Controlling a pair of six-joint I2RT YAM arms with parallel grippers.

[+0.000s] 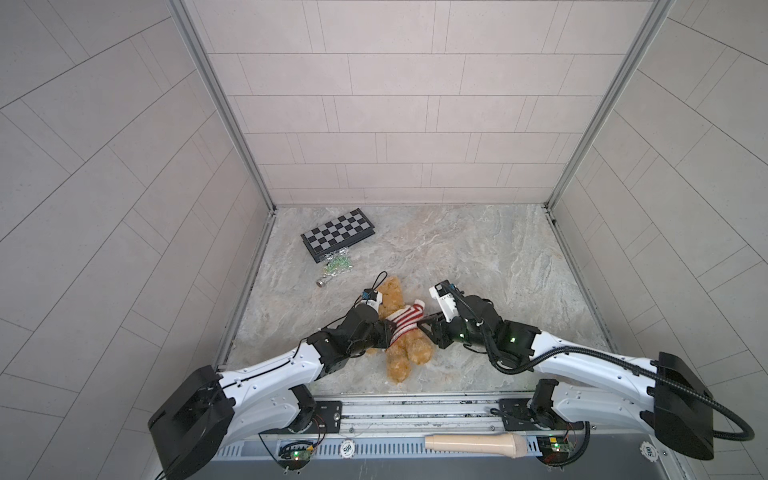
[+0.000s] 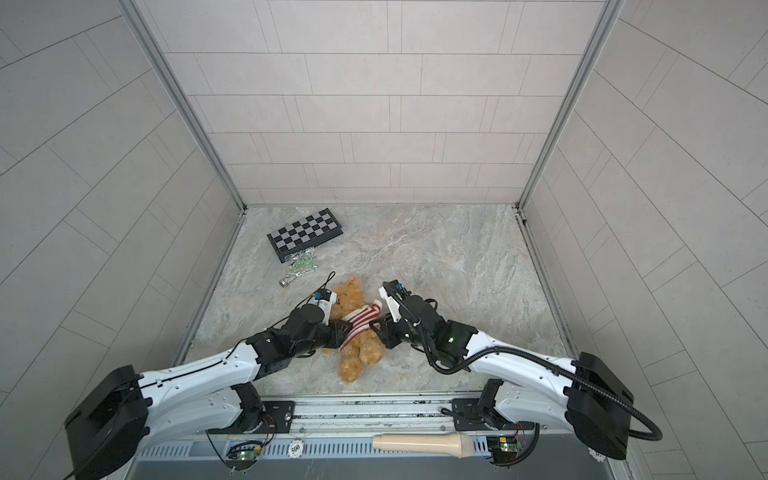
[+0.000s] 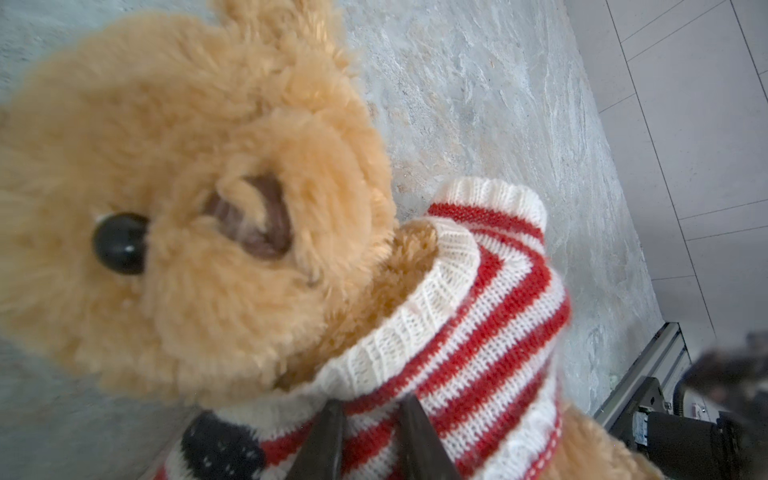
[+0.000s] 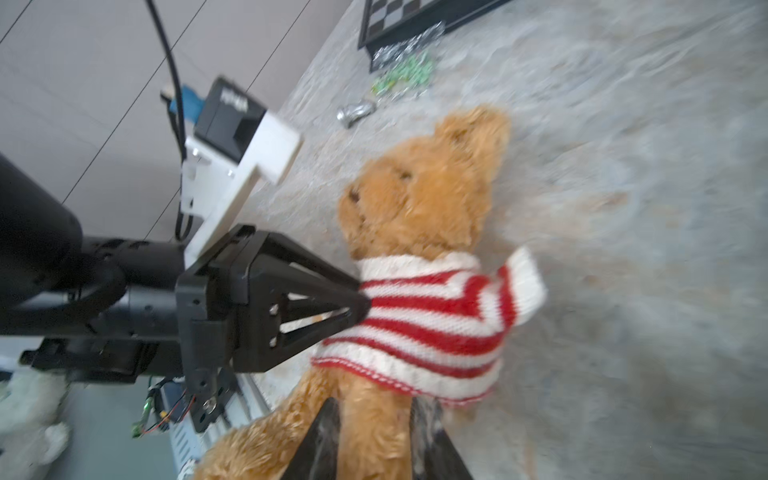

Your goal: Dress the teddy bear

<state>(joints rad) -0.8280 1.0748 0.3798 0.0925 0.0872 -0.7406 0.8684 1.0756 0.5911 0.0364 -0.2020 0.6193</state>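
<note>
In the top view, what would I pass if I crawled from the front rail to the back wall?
beige handle → teddy bear → crinkly bag of green bits → checkered board

The fluffy golden-tan teddy bear (image 1: pixel 391 296) lies on its back, head farthest away, with a red-and-white striped sweater (image 1: pixel 405 323) on its torso.

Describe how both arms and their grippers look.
The left arm and right arm have glossy white shells, black joints and boxy black base housings. The left gripper and right gripper are black, with tapering open-truss fingers. Each wrist carries a white camera mount. A black corrugated hose loops along the right arm, whose joints show green lights.
</note>
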